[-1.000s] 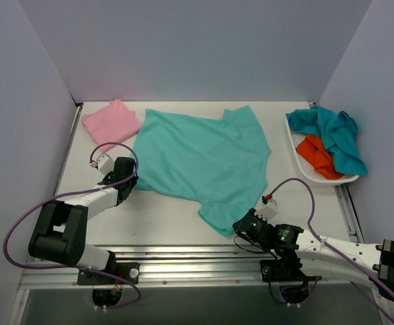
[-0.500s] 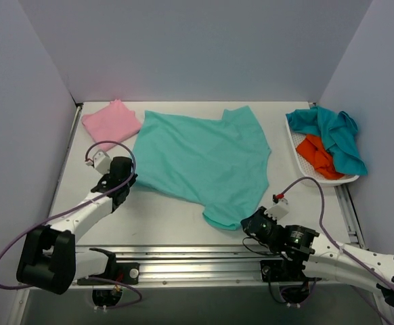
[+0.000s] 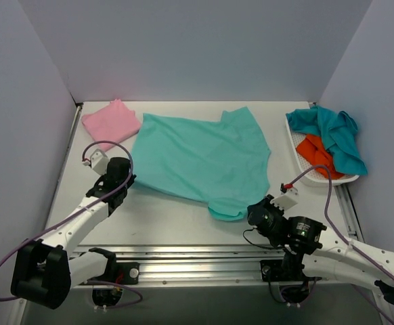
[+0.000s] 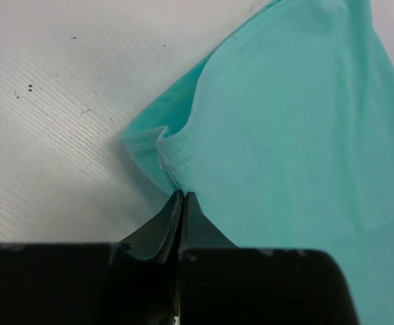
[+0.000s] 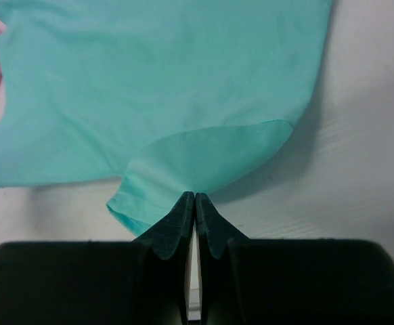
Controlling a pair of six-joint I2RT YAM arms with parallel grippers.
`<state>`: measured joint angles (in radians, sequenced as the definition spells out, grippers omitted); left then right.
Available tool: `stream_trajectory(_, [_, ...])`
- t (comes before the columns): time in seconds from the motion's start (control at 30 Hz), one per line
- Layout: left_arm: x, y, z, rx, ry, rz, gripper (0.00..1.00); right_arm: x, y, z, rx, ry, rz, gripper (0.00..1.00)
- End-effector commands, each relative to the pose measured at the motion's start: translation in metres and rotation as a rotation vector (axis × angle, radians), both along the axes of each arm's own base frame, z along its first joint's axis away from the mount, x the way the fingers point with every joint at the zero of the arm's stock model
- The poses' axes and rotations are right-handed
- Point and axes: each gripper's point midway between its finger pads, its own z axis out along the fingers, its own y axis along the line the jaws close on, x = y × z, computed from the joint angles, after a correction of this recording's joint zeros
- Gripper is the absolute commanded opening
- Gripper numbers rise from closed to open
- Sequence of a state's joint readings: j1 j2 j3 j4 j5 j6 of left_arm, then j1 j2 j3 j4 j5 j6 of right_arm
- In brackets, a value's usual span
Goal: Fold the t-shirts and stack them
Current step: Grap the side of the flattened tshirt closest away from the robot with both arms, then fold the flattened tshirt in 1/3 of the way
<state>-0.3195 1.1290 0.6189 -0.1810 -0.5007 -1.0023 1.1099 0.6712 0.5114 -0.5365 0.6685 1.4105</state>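
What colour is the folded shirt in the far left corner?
The folded shirt is pink; top view.

The sea-green t-shirt (image 3: 200, 159) is showing plain, unpatterned cloth at centre. The pink t-shirt (image 3: 111, 122) is lying far left. The teal t-shirt (image 3: 336, 134) and orange t-shirt (image 3: 315, 154) are filling the white tray (image 3: 322, 180) at right.

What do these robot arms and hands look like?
The left arm and right arm are white tubes with black joints; a purple cable loops over each. The left hand and right hand each have two black fingers tapering to wedges.
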Motion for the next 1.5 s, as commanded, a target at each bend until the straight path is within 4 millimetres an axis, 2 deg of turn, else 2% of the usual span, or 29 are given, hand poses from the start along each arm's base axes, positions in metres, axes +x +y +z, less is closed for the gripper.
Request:
stream_trajectory(0.0, [0.017, -0.005, 0.023, 0.016, -0.039, -0.019, 0.02, 0.022, -0.014, 0.042, -0.086, -0.137, -0.091, 0.0])
stream_trajectory(0.13, [0.034, -0.011, 0.026, 0.036, -0.025, -0.039, 0.02, 0.037, -0.011, 0.067, -0.121, -0.203, -0.146, 0.0])
stream_trajectory(0.17, [0.04, -0.013, 0.034, 0.04, -0.036, -0.048, 0.02, 0.042, -0.009, 0.073, -0.133, -0.221, -0.162, 0.0])
stream_trajectory(0.33, [0.059, -0.019, 0.041, 0.067, -0.024, -0.072, 0.02, 0.061, -0.004, 0.083, -0.175, -0.259, -0.217, 0.0])
stream_trajectory(0.4, [0.069, -0.022, 0.052, 0.07, -0.04, -0.075, 0.02, 0.076, -0.004, 0.081, -0.206, -0.249, -0.248, 0.0])
stream_trajectory(0.47, [0.078, -0.022, 0.051, 0.091, -0.028, -0.083, 0.02, 0.092, 0.0, 0.076, -0.217, -0.238, -0.265, 0.0])
stream_trajectory(0.53, [0.09, -0.02, 0.055, 0.105, -0.02, -0.08, 0.02, 0.106, -0.004, 0.075, -0.241, -0.231, -0.294, 0.0])
stream_trajectory(0.57, [0.096, -0.013, 0.055, 0.115, -0.014, -0.078, 0.02, 0.114, -0.003, 0.072, -0.255, -0.229, -0.307, 0.0])
stream_trajectory(0.63, [0.11, -0.013, 0.054, 0.103, -0.002, -0.098, 0.02, 0.129, -0.006, 0.078, -0.274, -0.234, -0.343, 0.0])
stream_trajectory(0.7, [0.119, -0.006, 0.053, 0.103, 0.004, -0.096, 0.02, 0.144, -0.004, 0.073, -0.303, -0.221, -0.355, 0.0])
stream_trajectory(0.73, [0.126, -0.006, 0.05, 0.109, 0.013, -0.104, 0.02, 0.154, -0.006, 0.08, -0.309, -0.222, -0.368, 0.0])
stream_trajectory(0.77, [0.129, -0.006, 0.05, 0.105, 0.013, -0.11, 0.02, 0.163, -0.003, 0.075, -0.321, -0.214, -0.368, 0.0])
stream_trajectory(0.8, [0.133, -0.005, 0.041, 0.109, 0.033, -0.114, 0.02, 0.17, -0.003, 0.075, -0.325, -0.207, -0.372, 0.0])
stream_trajectory(0.83, [0.137, -0.005, 0.04, 0.109, 0.034, -0.122, 0.02, 0.177, -0.006, 0.075, -0.338, -0.198, -0.38, 0.0])
stream_trajectory(0.87, [0.143, -0.007, 0.044, 0.105, 0.027, -0.137, 0.02, 0.187, -0.001, 0.077, -0.33, -0.203, -0.381, 0.0])
stream_trajectory(0.93, [0.152, -0.008, 0.036, 0.109, 0.038, -0.153, 0.02, 0.197, 0.001, 0.078, -0.329, -0.2, -0.383, 0.0])
stream_trajectory(0.97, [0.158, -0.009, 0.04, 0.107, 0.027, -0.16, 0.02, 0.207, 0.002, 0.078, -0.331, -0.2, -0.388, 0.0])
stream_trajectory(1.0, [0.163, -0.01, 0.03, 0.104, 0.046, -0.172, 0.02, 0.212, 0.003, 0.079, -0.331, -0.202, -0.389, 0.0])
stream_trajectory(1.1, [0.179, -0.017, 0.022, 0.099, 0.054, -0.211, 0.02, 0.228, 0.002, 0.076, -0.341, -0.188, -0.396, 0.0])
stream_trajectory(1.17, [0.191, -0.02, 0.026, 0.097, 0.043, -0.225, 0.02, 0.24, -0.005, 0.072, -0.348, -0.178, -0.407, 0.0])
stream_trajectory(1.2, [0.195, -0.022, 0.018, 0.094, 0.056, -0.237, 0.02, 0.246, -0.003, 0.073, -0.335, -0.175, -0.4, 0.0])
stream_trajectory(1.4, [0.219, -0.026, 0.013, 0.092, 0.057, -0.254, 0.02, 0.274, -0.019, 0.059, -0.349, -0.137, -0.41, 0.0])
stream_trajectory(1.47, [0.226, -0.027, 0.012, 0.092, 0.059, -0.262, 0.02, 0.288, -0.018, 0.058, -0.333, -0.147, -0.411, 0.0])
